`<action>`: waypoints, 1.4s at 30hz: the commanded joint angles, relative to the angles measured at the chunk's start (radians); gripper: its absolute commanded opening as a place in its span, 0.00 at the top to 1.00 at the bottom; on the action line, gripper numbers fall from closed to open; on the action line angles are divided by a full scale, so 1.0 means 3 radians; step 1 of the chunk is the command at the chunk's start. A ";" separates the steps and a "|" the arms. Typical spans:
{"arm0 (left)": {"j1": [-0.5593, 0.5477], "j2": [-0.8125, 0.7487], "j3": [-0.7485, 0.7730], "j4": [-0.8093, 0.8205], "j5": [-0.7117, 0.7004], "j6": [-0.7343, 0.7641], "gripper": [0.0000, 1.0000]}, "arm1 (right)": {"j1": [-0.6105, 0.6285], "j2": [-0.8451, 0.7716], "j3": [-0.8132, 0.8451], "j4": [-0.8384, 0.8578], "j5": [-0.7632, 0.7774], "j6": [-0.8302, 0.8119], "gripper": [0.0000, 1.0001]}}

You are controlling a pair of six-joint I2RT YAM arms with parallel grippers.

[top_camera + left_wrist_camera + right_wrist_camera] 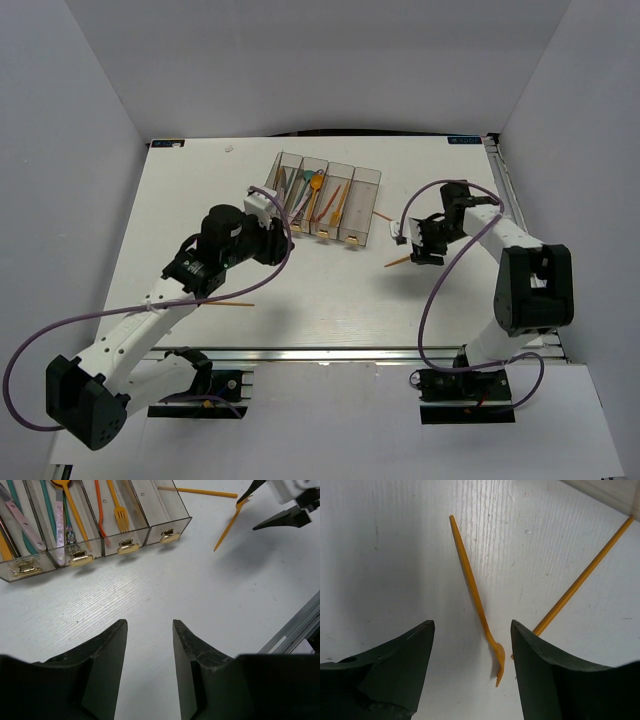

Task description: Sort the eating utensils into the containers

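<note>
White table, pale walls, metal rail along near edge.

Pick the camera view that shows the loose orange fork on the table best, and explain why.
The right wrist view: the orange fork lies large, handle and tines clear, between the open fingers. The left wrist view shows it smaller near the top edge; the top external view shows it only as a thin orange sliver.

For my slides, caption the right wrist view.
Right gripper, jaws open, poised over an orange fork on the white table.
</note>
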 commanded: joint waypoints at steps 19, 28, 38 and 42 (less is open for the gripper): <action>0.0017 -0.0583 -0.0142 0.0170 -0.0024 -0.0012 0.43 | 0.0195 0.0689 0.0225 0.0089 0.0634 0.0220 0.82; 0.0032 -0.0410 -0.0270 0.0651 0.0604 -0.0802 0.31 | 0.0400 -0.0358 -0.0073 -0.0239 -0.0168 0.0783 0.98; -0.0019 0.0418 -0.0203 0.2005 0.1055 -0.2226 0.43 | 0.0497 -0.0901 -0.0057 0.0517 -0.2009 0.3326 1.00; -0.0228 0.0715 -0.0050 0.2216 0.0785 -0.2303 0.42 | 0.0497 -0.0922 -0.0118 0.0921 -0.2128 0.3923 1.00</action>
